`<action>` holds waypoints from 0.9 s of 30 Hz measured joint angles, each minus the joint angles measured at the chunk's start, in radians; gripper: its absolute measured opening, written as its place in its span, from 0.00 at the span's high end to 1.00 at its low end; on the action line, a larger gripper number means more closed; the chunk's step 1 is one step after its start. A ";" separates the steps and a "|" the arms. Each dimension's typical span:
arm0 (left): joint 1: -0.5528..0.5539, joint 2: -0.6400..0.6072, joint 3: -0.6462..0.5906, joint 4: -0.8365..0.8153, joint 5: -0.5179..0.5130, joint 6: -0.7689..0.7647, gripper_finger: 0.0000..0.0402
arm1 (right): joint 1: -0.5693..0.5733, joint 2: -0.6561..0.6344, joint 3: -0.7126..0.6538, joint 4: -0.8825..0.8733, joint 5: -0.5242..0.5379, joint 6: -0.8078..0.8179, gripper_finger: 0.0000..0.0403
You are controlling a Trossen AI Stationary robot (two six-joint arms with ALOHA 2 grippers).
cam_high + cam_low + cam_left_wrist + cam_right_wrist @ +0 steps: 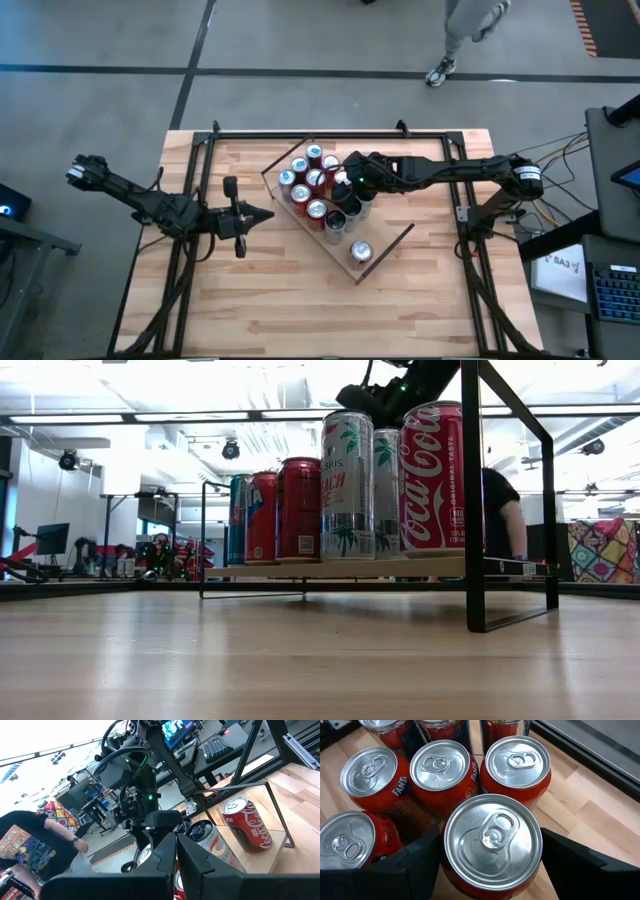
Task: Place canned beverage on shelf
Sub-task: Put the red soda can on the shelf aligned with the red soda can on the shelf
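Observation:
The shelf (388,238), a light-wood board with a dark rim, lies slantwise mid-table with several cans standing on it, most of them red (517,762). A lone Coca-Cola can (432,480) stands at the shelf's near end. My right gripper (492,870) reaches over the cluster from the table's right, its fingers standing wide around a red canned beverage (492,840), whose silver top looks larger and closer than its neighbours'. My left gripper (268,215) waits shut and level, left of the shelf, holding nothing. My right gripper has the can's top between its two open fingers (415,865), which slant down from the table's right. The can stays upright. Its bottom is hidden, so whether it stands on the shelf does not show.
The table's bare wood (590,810) shows beside the can. Black frame rails (330,133) run along the table's far side and both ends. A person (462,35) walks beyond the far edge, and another (500,510) shows behind the shelf in the low view.

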 joint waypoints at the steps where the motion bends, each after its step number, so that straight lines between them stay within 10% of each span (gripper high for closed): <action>1: 0.000 0.000 0.000 0.000 0.000 0.000 1.00 | 0.000 0.001 0.000 0.000 0.000 -0.002 0.28; 27: 0.000 0.000 0.000 -0.007 0.000 0.023 1.00 | 0.002 0.001 -0.001 -0.003 -0.002 -0.062 0.28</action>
